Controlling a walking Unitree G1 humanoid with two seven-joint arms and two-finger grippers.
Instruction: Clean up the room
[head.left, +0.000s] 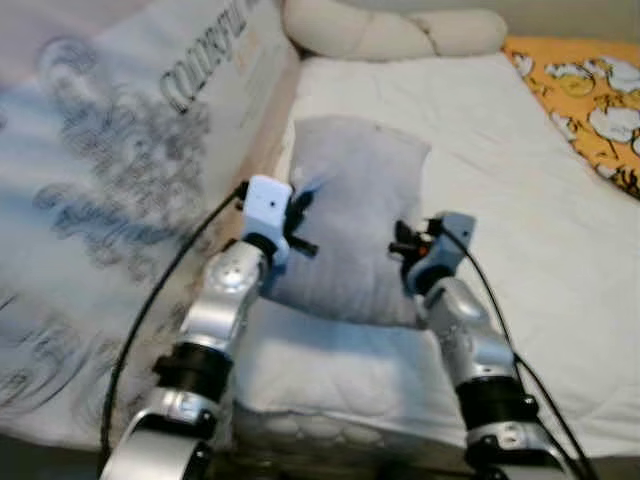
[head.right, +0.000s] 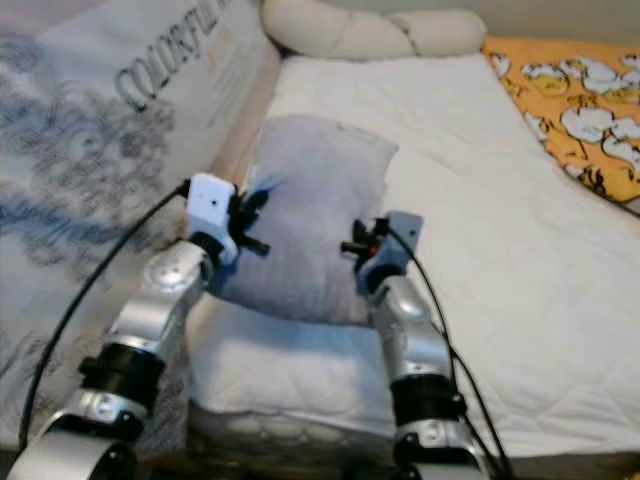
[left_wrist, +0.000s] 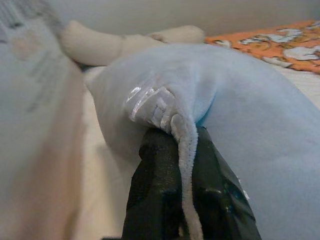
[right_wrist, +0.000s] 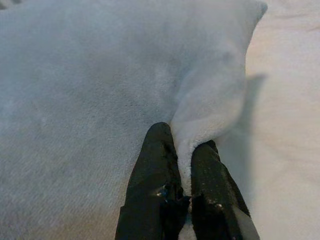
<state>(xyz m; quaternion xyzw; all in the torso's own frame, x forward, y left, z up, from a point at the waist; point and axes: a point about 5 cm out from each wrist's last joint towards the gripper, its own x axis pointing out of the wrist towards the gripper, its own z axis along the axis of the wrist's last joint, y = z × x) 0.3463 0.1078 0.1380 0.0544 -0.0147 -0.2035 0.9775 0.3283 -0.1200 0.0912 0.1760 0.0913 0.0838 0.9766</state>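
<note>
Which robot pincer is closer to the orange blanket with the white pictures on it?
Right. The right pincer pinches the grey pillow's edge on the side toward the orange blanket. The left pincer grips the pillow's opposite edge, by the printed mattress.

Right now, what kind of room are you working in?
Most likely a bedroom: a white mattress, a cream bolster at its far end, an orange patterned blanket, and the light blue pillow pinched by the left gripper and right gripper.

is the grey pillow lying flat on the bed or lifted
Lifted: both end effectors, left and right, pinch the pillow edges; its far end is off the bed too.
</note>
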